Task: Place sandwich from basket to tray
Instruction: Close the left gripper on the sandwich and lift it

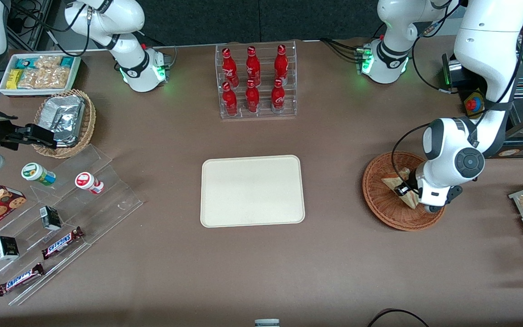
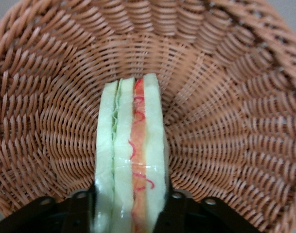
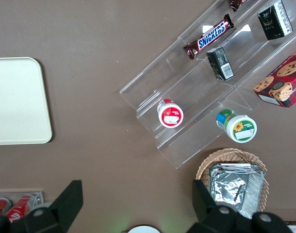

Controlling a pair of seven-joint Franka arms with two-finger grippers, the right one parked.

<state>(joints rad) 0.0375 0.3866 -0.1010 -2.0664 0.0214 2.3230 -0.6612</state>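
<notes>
Sandwich [image 2: 130, 160] sits on edge inside the basket [image 1: 379, 200], and the left arm's gripper [image 1: 402, 190] is down in the bowl with its jaws straddling the wedge, one dark finger on each bread face. In the wrist view both pads look to be touching or nearly touching the bread, so the jaws appear to be pinching the sandwich lightly; whether full grip has been made I cannot tell for certain. Nothing shows the wedge clear of the wicker yet.

Taking the basket as the reference, the tray [image 1: 252, 190] lies flat on the counter [image 1: 334, 263], well apart from the basket toward the parked arm's end, with bare counter between them. A clear rack of red bottles [image 1: 256, 81] stands farther from the front camera than the straight path from the basket.

To do this step well, I would squeeze only enough to hold, since soft bread will crush and the filling may slide out. Lift straight up until the wedge clears the basket rim, because dragging sideways could catch the weave or tip the bowl. Then carry level over the tray and lower before releasing.
</notes>
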